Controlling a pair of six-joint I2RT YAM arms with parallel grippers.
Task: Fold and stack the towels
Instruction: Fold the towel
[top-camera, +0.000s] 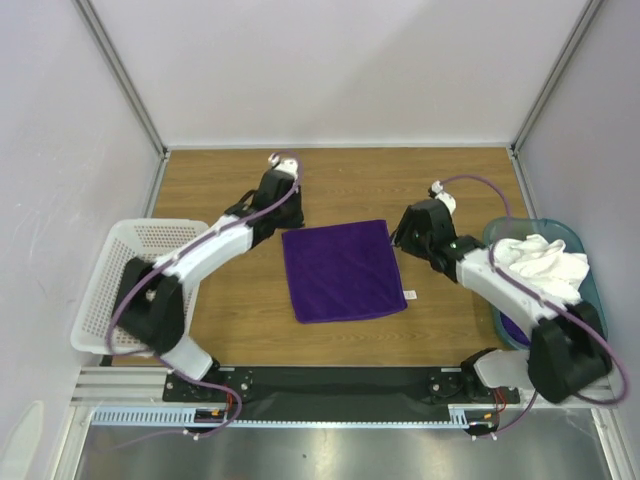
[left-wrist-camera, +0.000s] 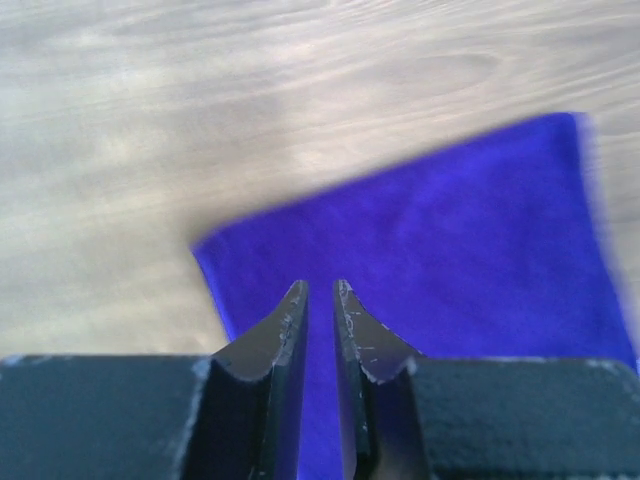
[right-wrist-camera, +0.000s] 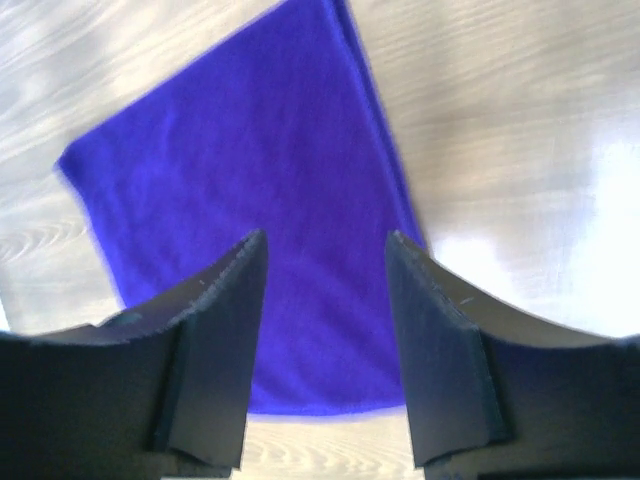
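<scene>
Table (top-camera: 380, 180): purple towel (top-camera: 343, 270) lies flat; we see no stack yet.
Left gripper (left-wrist-camera: 320, 290): barely parted, empty.
Right gripper (right-wrist-camera: 325, 240): half open, empty.

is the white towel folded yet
Not folded: the white towel lies crumpled in a heap in the teal bin, no flat layers or straight edges.

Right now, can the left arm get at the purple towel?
Probably yes: the left fingers are at a corner of the towel, nothing in between. They're barely open, so they'd likely need to widen first.
</scene>
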